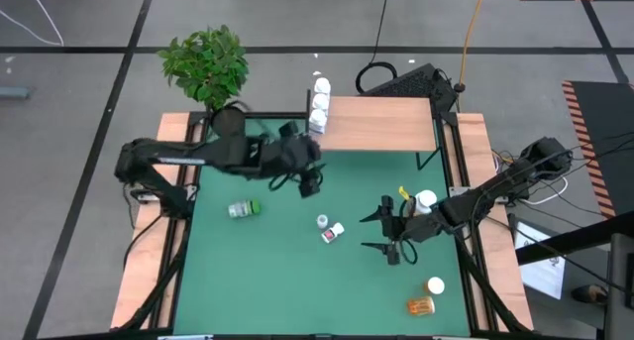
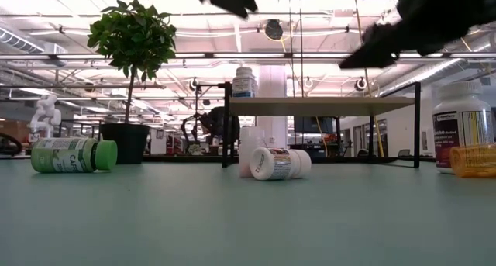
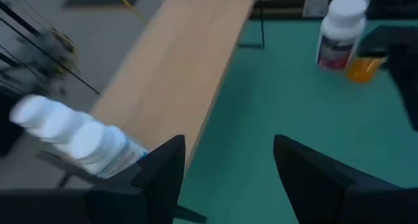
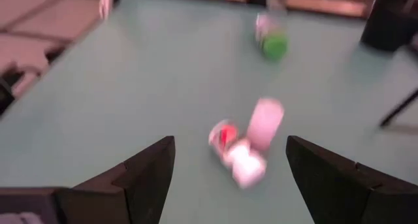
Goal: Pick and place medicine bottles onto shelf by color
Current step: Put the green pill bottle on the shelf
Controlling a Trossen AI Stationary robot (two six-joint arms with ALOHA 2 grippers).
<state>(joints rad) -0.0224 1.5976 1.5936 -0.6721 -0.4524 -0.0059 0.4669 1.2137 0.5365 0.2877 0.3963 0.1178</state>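
Note:
The shelf (image 1: pixel 381 122) stands at the mat's far edge, with three white medicine bottles (image 1: pixel 319 102) upright in a row along its left end. My left gripper (image 1: pixel 309 184) hangs open and empty above the mat, just near of that end. A green-capped bottle (image 1: pixel 243 209) lies on its side at the mat's left. Two white bottles (image 1: pixel 329 227) rest mid-mat, one upright and one lying down. My right gripper (image 1: pixel 378 232) is open and empty to their right, pointing at them (image 4: pixel 248 142). A white bottle (image 1: pixel 424 200) stands behind it.
A potted plant (image 1: pixel 206 62) stands on the mat's far left corner. Two amber bottles (image 1: pixel 426 295) sit near the mat's near right corner. An amber bottle (image 3: pixel 362 67) is beside the white bottle on the right. Bare green mat (image 1: pixel 277 281) stretches across the near left.

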